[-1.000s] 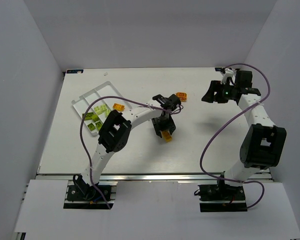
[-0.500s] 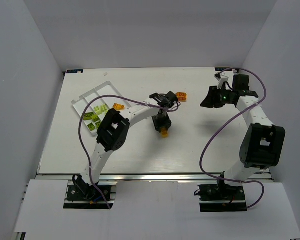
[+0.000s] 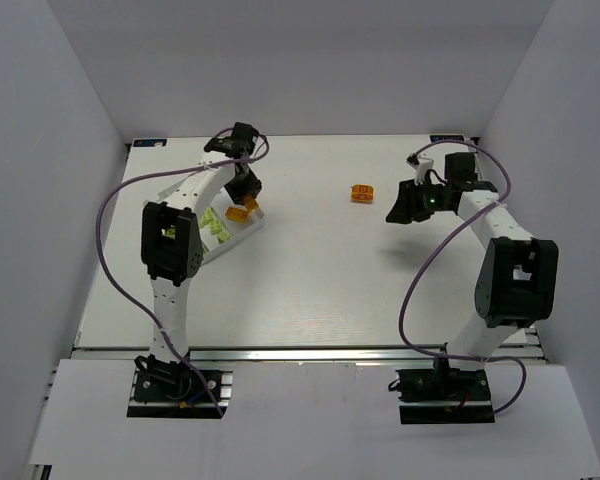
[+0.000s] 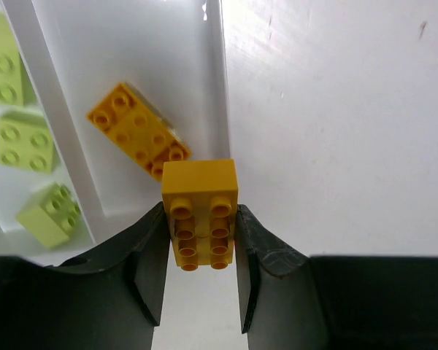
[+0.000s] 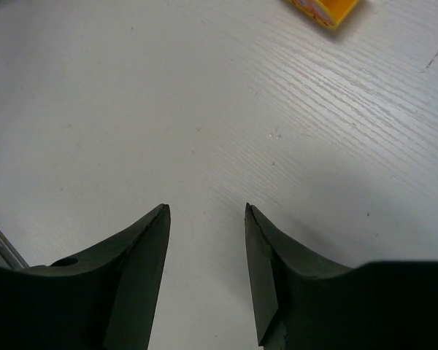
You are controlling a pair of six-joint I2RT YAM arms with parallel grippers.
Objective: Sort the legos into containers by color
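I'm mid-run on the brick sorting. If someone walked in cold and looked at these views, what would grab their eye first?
First, the orange brick pinched in the left tool. It hangs right at the outer wall of the white tray, beside a compartment that holds another orange brick. Next, the lone orange piece lies out on the table toward its far side, with the right tool open and empty nearby.

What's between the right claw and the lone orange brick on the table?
Only bare white tabletop separates the right gripper from the small orange studded plastic brick, seen clearly in the right wrist view.
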